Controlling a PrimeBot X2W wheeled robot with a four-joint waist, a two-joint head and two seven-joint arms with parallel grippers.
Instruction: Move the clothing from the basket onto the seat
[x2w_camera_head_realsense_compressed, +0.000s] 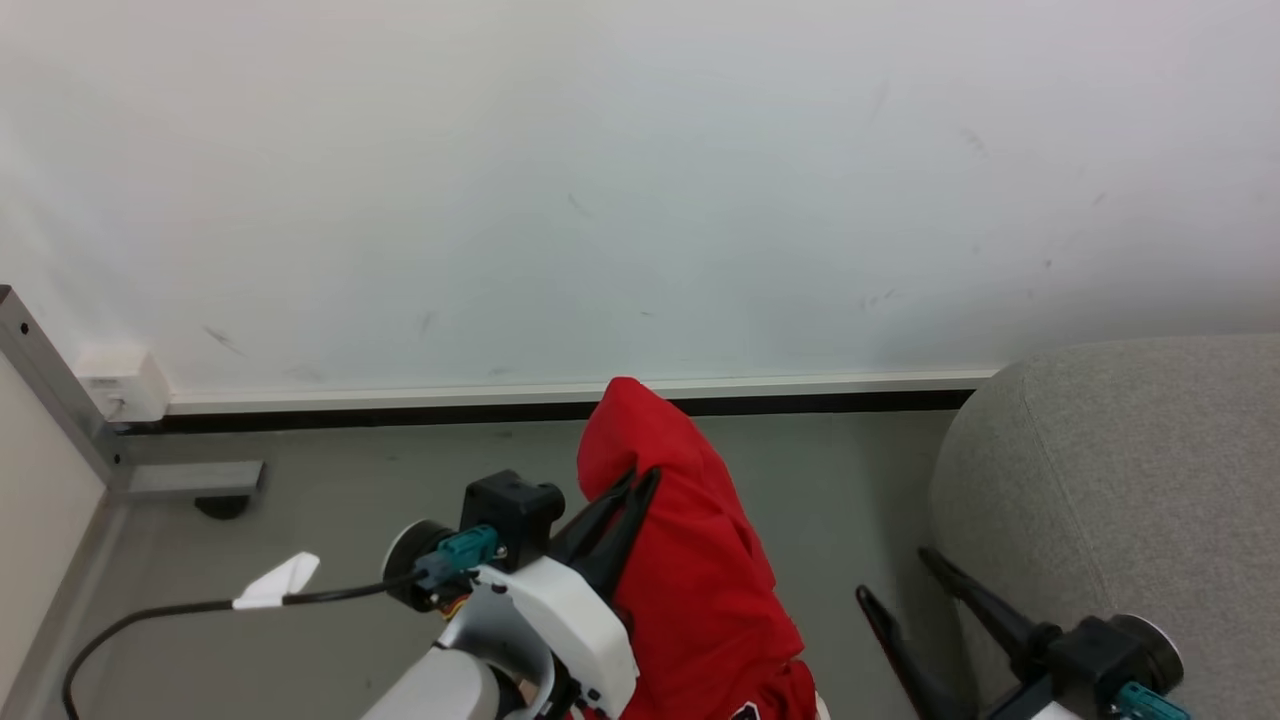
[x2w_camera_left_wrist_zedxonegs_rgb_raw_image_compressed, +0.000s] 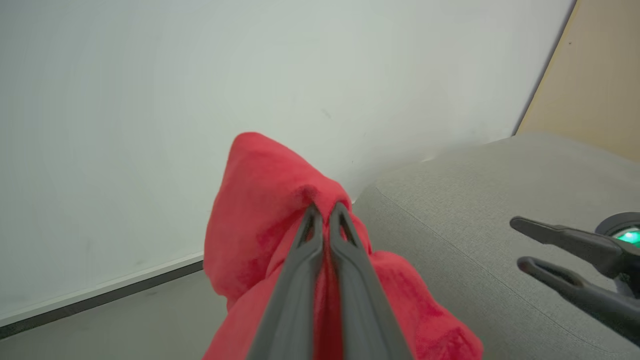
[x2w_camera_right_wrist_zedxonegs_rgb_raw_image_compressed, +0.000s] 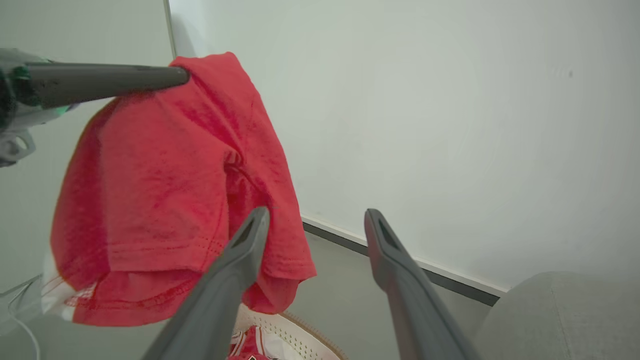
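Two grippers are up near the white wall (x2w_camera_head_realsense_compressed: 600, 200). L gripper (x2w_camera_left_wrist_zedxonegs_rgb_raw_image_compressed: 325, 212) is pinched tight on a plain red shirt (x2w_camera_right_wrist_zedxonegs_rgb_raw_image_compressed: 160, 190): fabric bunched just past its tips, rest hanging down below it, white trim at the hem. R gripper (x2w_camera_head_realsense_compressed: 893, 573) has fingers wide apart w/ nothing between them, just right of the shirt, not touching it. Grey seat (x2w_camera_head_realsense_compressed: 1120, 470) is right beside R gripper, on its far side from the shirt. Basket (x2w_camera_right_wrist_zedxonegs_rgb_raw_image_compressed: 295, 327) sits low under R gripper, beneath the hanging shirt, w/ more red-and-white clothing (x2w_camera_right_wrist_zedxonegs_rgb_raw_image_compressed: 250, 346) inside.
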